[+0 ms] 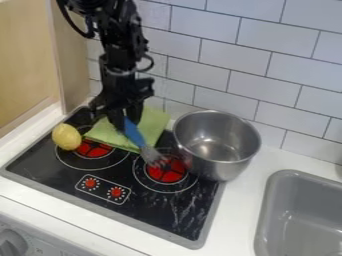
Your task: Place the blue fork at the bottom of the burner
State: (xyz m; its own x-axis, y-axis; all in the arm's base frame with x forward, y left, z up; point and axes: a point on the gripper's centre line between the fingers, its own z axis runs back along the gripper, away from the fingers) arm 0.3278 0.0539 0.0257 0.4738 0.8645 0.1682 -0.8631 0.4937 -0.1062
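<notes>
Fork [134, 134]: blue handle up, tines down, tilted, at the back-left edge of the right burner [166, 170]. Tines blurred; cannot tell whether they touch the stovetop [163, 204].

Gripper [125, 118] behind and left of the right burner, over the cloth [157, 124]. Fingers pinching the top end of the fork's handle, as far as the view shows.

Progress: pick-up looks done, placing is not. I read "bottom" as the side of the burner nearest the front edge; fork is on the far side of that. Left to do, by my judgement: carry it forward past the right burner, lower it, let go, back off. Perhaps half the job.

Further out: cloth lies behind and left of the right burner, partly beneath the fork in view. Pot [217, 142] just beside the right burner, to its right and rear; a swing that way could knock it. Lemon [67, 137] well left. Panel [103, 189] front-left. Sink [300, 217] well apart, to the right.
</notes>
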